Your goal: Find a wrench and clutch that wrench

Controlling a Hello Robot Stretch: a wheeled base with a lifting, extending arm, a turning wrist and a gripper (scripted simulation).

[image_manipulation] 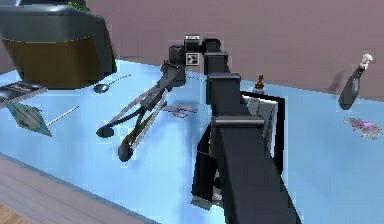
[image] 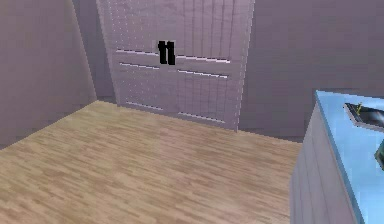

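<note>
From where I stand, the pincer [image_manipulation: 113,143] hangs low over the pale blue tabletop [image_manipulation: 330,170], its thin fingers [image_manipulation: 135,108] slanting toward the near edge. I cannot tell whether it has hold of anything. Just beside the fingers lies a small grey flat piece [image_manipulation: 180,111], possibly the wrench. Farther out sit a spoon [image_manipulation: 108,84], a dark bin [image_manipulation: 60,45] and, well apart, a spray bottle [image_manipulation: 352,84].

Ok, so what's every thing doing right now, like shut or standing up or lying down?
Double doors: shut.
Spray bottle: standing upright on the table.
Spoon: lying flat on the table.
Dark tub: standing upright.
Pincer: reaching out low at the table; can't tell if it holds anything.
</note>
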